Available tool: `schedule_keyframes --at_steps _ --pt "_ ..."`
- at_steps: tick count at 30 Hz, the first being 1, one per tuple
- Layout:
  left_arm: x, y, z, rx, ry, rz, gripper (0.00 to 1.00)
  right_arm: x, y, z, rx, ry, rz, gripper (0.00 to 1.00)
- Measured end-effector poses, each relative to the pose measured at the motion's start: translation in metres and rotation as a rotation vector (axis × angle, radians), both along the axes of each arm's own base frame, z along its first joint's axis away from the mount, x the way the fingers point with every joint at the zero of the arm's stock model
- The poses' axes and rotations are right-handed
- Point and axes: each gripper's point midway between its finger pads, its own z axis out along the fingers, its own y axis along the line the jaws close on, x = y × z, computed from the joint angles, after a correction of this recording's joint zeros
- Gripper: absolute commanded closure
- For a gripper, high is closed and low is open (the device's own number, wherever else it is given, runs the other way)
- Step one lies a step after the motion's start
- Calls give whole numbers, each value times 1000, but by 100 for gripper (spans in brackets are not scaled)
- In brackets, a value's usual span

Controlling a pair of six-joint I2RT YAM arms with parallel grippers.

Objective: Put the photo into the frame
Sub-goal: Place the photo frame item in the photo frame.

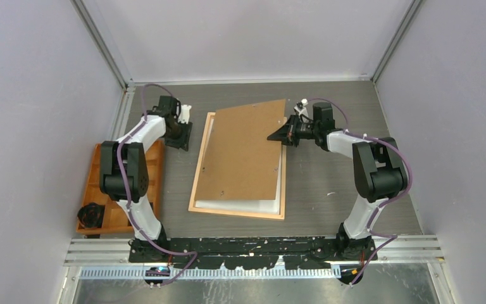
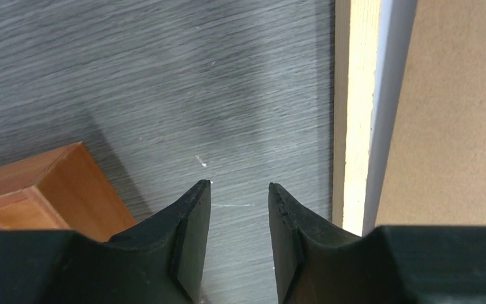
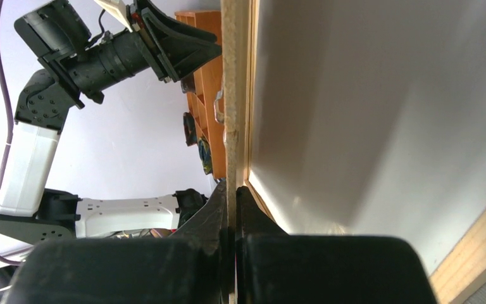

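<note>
Now your right gripper is clamped on the right edge of the backing board, held tilted over the frame on the desk. The photo lies white side up inside it. Your left gripper hangs empty, jaws apart, beside the left rail. The print looks thin and easily creased, so handle it by its edges

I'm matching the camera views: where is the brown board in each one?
Top: board centre, askew over the frame.
Left wrist: board at right edge, past the frame's pale strip.
Right wrist: board edge-on, centre, pinched by the right fingers.
Shared landmark: the frame.
</note>
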Motion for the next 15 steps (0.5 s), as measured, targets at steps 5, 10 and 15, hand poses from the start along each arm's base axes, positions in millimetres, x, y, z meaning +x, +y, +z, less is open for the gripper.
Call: schedule_keyframes --at_steps 5,10,15 --pt "0 -6 -14 27 21 -26 63 -7 0 -6 2 18 13 99" --pt "0 -9 -23 39 40 -35 64 -9 0 -7 5 14 21 99" --pt "0 -12 -27 46 44 -43 66 -9 1 -9 6 17 28 99"
